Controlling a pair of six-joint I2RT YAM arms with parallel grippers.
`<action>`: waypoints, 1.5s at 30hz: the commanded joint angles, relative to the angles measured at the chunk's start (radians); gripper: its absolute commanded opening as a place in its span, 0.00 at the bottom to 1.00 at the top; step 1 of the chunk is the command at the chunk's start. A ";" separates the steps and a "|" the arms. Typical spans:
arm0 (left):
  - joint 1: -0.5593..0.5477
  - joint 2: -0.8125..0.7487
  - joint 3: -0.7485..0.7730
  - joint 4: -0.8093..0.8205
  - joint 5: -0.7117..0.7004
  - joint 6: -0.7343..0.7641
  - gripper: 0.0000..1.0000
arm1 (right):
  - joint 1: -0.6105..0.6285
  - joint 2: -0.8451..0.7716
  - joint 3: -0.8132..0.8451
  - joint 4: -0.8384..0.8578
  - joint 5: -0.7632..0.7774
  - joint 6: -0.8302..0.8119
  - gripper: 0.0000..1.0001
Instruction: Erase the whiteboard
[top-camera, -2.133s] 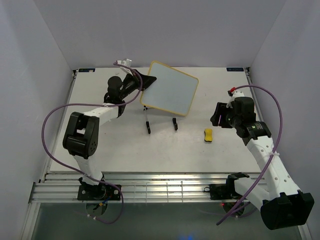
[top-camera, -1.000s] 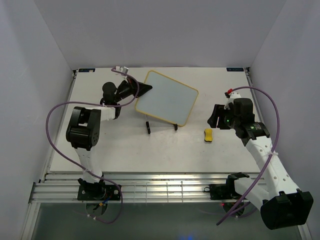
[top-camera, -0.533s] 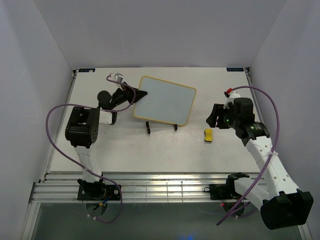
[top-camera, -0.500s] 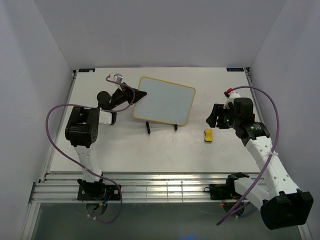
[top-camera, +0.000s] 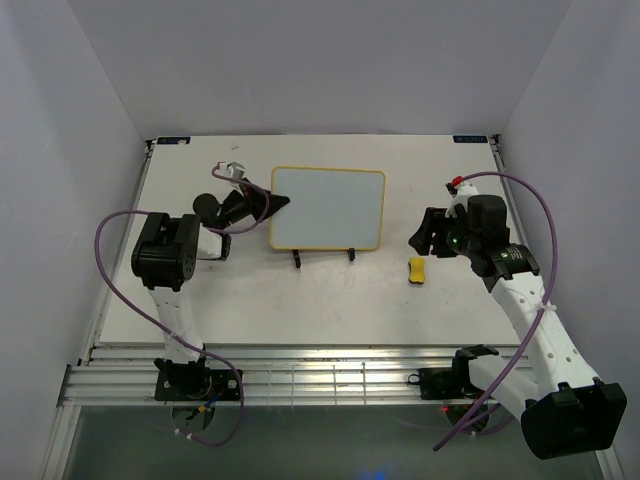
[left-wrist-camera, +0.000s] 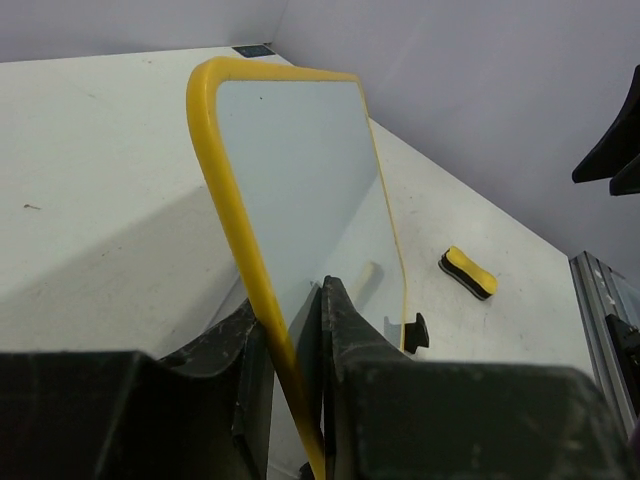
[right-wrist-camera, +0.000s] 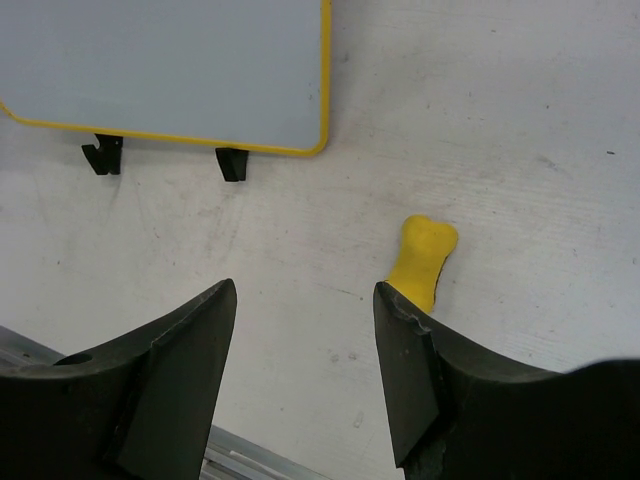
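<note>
The whiteboard (top-camera: 328, 208), white with a thin yellow frame and no writing on it, stands level on the black wire stand (top-camera: 298, 258) at mid-table. My left gripper (top-camera: 281, 203) is shut on its left edge; in the left wrist view the yellow frame (left-wrist-camera: 240, 230) runs between my fingers (left-wrist-camera: 345, 330). The yellow eraser (top-camera: 417, 270) lies on the table to the right of the board. My right gripper (top-camera: 420, 232) is open and empty, hovering well above the table, just beyond the eraser (right-wrist-camera: 424, 255). The board's lower right corner (right-wrist-camera: 200, 70) shows in the right wrist view.
The stand's two black feet (right-wrist-camera: 231, 162) stick out under the board's lower edge. A purple cable (top-camera: 110, 255) loops off the left arm. White walls close in the table on three sides; a metal rail (top-camera: 330, 375) runs along the near edge.
My left gripper has swung the whiteboard from a tilted, raised pose down to level on the stand, and has drawn back left. The right gripper and eraser have barely moved.
</note>
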 joint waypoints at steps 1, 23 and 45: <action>0.034 0.060 -0.043 0.142 0.066 0.375 0.00 | 0.002 -0.004 -0.007 0.050 -0.041 -0.016 0.63; 0.075 0.064 -0.067 0.217 0.103 0.282 0.00 | 0.003 -0.024 -0.020 0.065 -0.060 -0.016 0.63; 0.166 -0.050 -0.100 0.203 0.207 0.206 0.00 | 0.005 -0.039 -0.034 0.081 -0.078 -0.018 0.63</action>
